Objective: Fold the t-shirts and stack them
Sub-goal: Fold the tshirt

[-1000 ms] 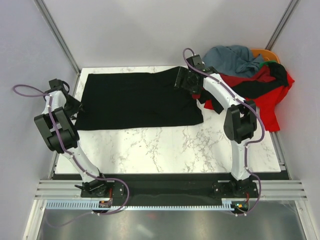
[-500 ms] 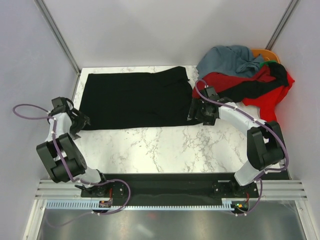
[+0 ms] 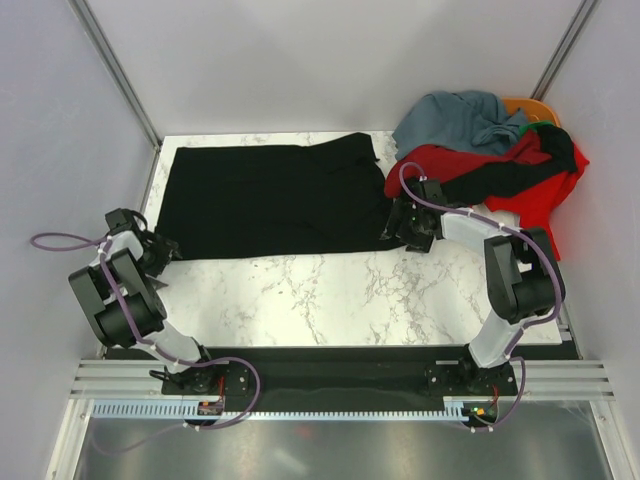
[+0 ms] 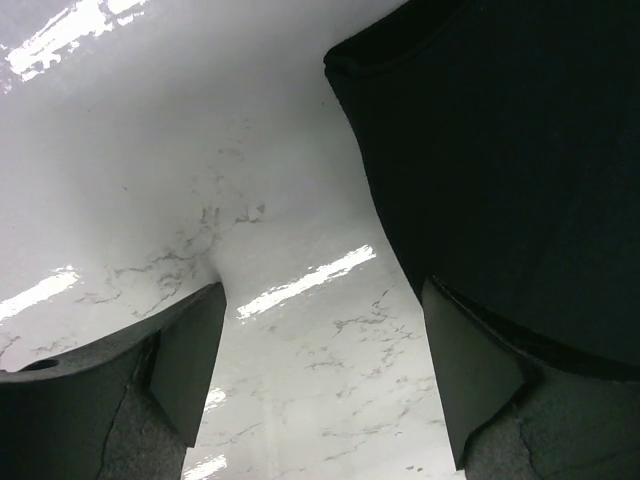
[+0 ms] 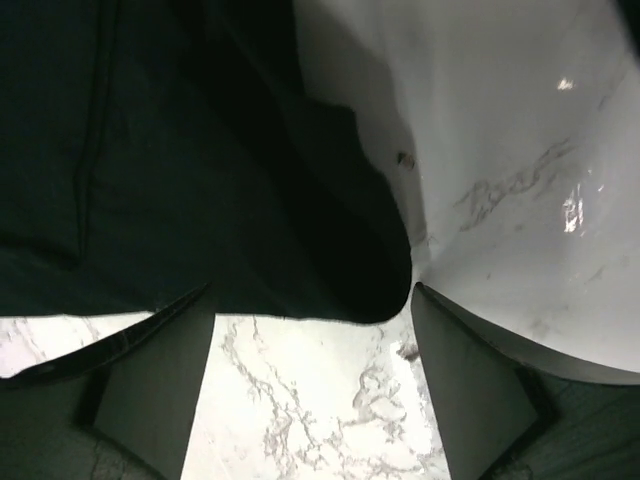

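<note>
A black t-shirt lies spread flat across the back of the marble table. My left gripper is open and low at the shirt's near-left corner; in the left wrist view the black cloth lies just past my right finger, with bare marble between the jaws. My right gripper is open and low at the shirt's near-right corner; in the right wrist view the black hem lies just ahead of the open jaws. A heap of red, grey-blue, black and green shirts sits by an orange bin at the back right.
The pile of shirts spills over the table's right edge beside my right arm. Grey walls and slanted metal posts enclose the table at the back and sides. The arm bases stand on a dark rail at the near edge.
Both arms moved from the shirt's left edge and back right corner down to its near corners and lowered to the table. The shirt's upper right part now lies flat. Both grippers stay open.
</note>
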{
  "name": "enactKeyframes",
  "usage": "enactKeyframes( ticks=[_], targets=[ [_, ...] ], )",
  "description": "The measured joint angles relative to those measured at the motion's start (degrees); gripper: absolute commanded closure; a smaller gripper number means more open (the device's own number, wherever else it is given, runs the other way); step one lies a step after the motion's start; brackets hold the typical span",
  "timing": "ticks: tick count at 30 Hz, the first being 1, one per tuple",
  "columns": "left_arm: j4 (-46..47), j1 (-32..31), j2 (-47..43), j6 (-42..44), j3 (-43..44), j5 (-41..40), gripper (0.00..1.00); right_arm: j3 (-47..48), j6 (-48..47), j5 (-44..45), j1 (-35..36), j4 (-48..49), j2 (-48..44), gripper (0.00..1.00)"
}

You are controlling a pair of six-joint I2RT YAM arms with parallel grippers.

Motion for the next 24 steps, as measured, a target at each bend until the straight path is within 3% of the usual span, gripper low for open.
enactKeyframes(
  ticks=[4, 17, 20, 21, 22, 23, 24],
  targets=[
    [-0.09, 0.00, 1.25, -1.38, 1.14, -0.76, 0.18, -0.52, -0.02, -1.88, -1.51, 3.54, 0.79, 0.25],
    [10.08, -0.72, 4.07, -3.15, 2.75, -0.33, 0.17, -1.66, -0.28, -4.44, -1.79, 9.11, 1.81, 0.37],
    [12.55, -0.72, 5.27, -3.63, 3.28, -0.39, 0.34, -2.34, -0.24, -5.18, -1.88, 10.32, 1.81, 0.43],
    [13.27, -0.72, 5.70, -3.91, 3.43, -0.39, 0.60, -2.60, -0.22, -5.42, -1.88, 10.69, 1.81, 0.44],
    [14.40, -0.70, 6.32, -4.44, 3.52, -0.44, 0.69, -2.82, -0.22, -5.62, -1.88, 11.04, 1.81, 0.48],
    [14.99, -0.72, 6.93, -4.59, 3.52, -0.52, 0.86, -2.99, -0.26, -5.77, -1.88, 11.26, 1.81, 0.50],
    [15.72, -0.72, 7.67, -4.92, 3.67, -0.15, 0.95, -3.26, -0.22, -5.95, -1.88, 11.47, 1.81, 0.54]
  ],
)
